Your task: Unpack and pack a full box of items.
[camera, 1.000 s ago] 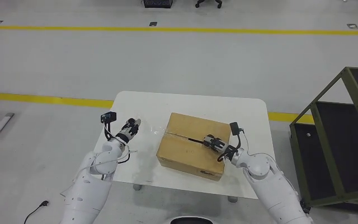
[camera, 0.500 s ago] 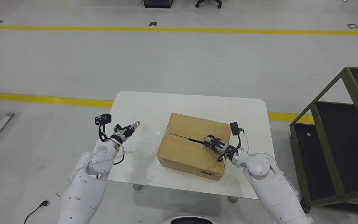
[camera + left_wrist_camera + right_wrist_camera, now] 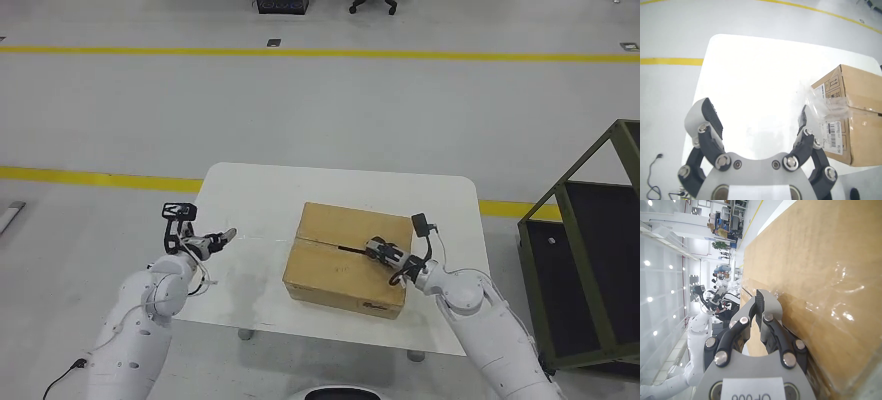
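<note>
A brown cardboard box (image 3: 345, 258) sits on the white table (image 3: 340, 190), its flaps down along a dark middle seam. My right gripper (image 3: 378, 248) rests on the box top at that seam; in the right wrist view it (image 3: 758, 301) is shut, its tips against the taped seam of the box (image 3: 810, 266). My left gripper (image 3: 217, 242) hovers over the table's left edge, apart from the box. It (image 3: 759, 115) is open in its wrist view. A crumpled strip of clear tape (image 3: 815, 106) clings to one finger and stretches to the box's end face (image 3: 853, 121).
A green metal rack (image 3: 600, 250) stands on the floor to the right of the table. Yellow floor lines (image 3: 100, 180) run behind the table. A black cable (image 3: 653, 170) lies on the floor by the table's left side.
My left arm has drawn back to the left, away from the box, with the tape strand trailing from it. The right gripper stays at the box seam.
</note>
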Available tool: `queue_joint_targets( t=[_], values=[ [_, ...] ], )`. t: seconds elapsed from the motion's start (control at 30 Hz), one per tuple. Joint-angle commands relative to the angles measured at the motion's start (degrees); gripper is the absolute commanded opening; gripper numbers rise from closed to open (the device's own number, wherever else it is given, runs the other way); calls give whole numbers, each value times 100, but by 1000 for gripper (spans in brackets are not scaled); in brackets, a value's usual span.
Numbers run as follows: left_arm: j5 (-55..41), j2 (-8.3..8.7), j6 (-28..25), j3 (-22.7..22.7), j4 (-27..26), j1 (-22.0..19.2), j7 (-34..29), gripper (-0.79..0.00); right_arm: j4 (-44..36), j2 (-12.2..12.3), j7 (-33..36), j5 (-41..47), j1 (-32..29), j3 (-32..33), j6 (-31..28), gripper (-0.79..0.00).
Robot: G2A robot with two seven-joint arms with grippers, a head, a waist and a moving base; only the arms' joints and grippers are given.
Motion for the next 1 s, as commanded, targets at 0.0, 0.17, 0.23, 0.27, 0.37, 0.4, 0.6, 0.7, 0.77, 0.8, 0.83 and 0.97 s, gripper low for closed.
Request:
queue_joint_targets(
  t=[0.0,0.17,0.23,0.27,0.37,0.4,0.6,0.7,0.77,0.8,0.83,0.97],
  values=[
    [243,25,-45,-16,-113,-1,-123,0,7,-4,-1,-5,9,-14,7,-785],
    [336,51,-276,-6,-334,-12,-210,0,-30,-3,21,-119,40,-43,-105,-785],
    [324,58,-435,19,-415,-11,-234,0,-126,2,79,-187,37,-61,-307,-785],
    [292,62,-525,28,-462,-9,-258,0,-161,8,105,-273,39,-73,-383,-785],
    [214,80,-767,24,-589,-18,-393,0,-312,11,198,-479,16,-169,-692,-785],
    [156,86,-827,9,-622,-25,-454,0,-323,10,216,-543,8,-204,-739,-785],
    [41,148,-1307,-84,-832,-53,-887,0,-169,-19,173,-794,76,-387,-760,-785],
    [-37,180,-1419,-185,-904,-48,-1039,0,19,-38,-74,-717,117,-350,-505,-785],
    [-113,198,-1449,-250,-933,-43,-1135,0,70,-54,-161,-611,134,-341,-397,-785],
    [-201,204,-1466,-279,-948,-41,-1175,0,95,-57,-167,-588,142,-340,-360,-785],
    [-285,211,-1496,-305,-962,-38,-1225,0,109,-59,-175,-598,157,-341,-313,-785],
    [-738,245,-1556,-471,-1057,-73,-1592,0,138,-63,-222,-622,161,-336,-199,-785]
  ],
)
